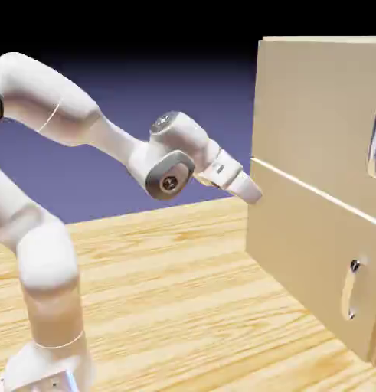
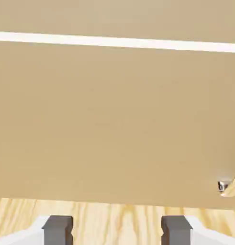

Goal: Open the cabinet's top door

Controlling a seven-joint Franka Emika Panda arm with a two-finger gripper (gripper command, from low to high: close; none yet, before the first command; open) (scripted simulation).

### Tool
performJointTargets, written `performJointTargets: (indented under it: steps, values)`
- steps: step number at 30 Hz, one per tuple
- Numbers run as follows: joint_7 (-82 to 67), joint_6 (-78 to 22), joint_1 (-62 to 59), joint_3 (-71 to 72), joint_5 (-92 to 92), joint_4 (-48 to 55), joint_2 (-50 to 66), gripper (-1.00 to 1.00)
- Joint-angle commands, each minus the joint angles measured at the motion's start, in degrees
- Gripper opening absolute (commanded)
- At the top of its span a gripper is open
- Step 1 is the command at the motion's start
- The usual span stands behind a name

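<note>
White, jointed robot arm (image 1: pixel 179 138) is bent fwd toward the large beige box-shaped cabinet (image 1: pixel 313 44), which stands on the light wood-grain tabletop (image 1: pixel 175 306) at the exterior view's right. Purpose of this pose, as judged: approach config., w/ the hand angled down at the cabinet front before lining up w/ a handle. The tall beige upper door panel (image 1: pixel 313 115), i.e. the task's door, sits above the pale seam (image 1: pixel 317 191) and appears closed. Its curved silver bar handle (image 1: pixel 375 142) is upright near the panel's far side, partly cut off by the exterior view's right edge; placement there presumably gives the pull good leverage. The beige lower panel (image 1: pixel 298 245) carries a separate small silver handle (image 1: pixel 348 291); do not confuse the two.

Tool (image 2: pixel 117 230): two grey fingertips, spread well apart, one each side of the hand view's bottom middle. Nothing is gripped; only tabletop, the lower panel, the seam and a strip of the upper panel show beyond them. Contact w/ the cabinet: none evident, though the exterior view puts the hand close to the front near the seam, so exact clearance can't be confirmed.

Next, as judged: raise the tool above seam level, traverse toward the bar handle, align fingers astride it, then close. Risk: fingertips may scrape the front or catch the wrong handle.
</note>
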Motion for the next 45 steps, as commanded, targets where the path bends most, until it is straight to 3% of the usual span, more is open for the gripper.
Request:
performJointTargets:
  steps: [1,45]
  values:
    - [1.81,0.04,1.06,-1.14,-2.50,0.78,-0.27,0.00]
    - [81.27,1.88,47.69,-51.07,-112.13,35.16,-11.97,0.00]
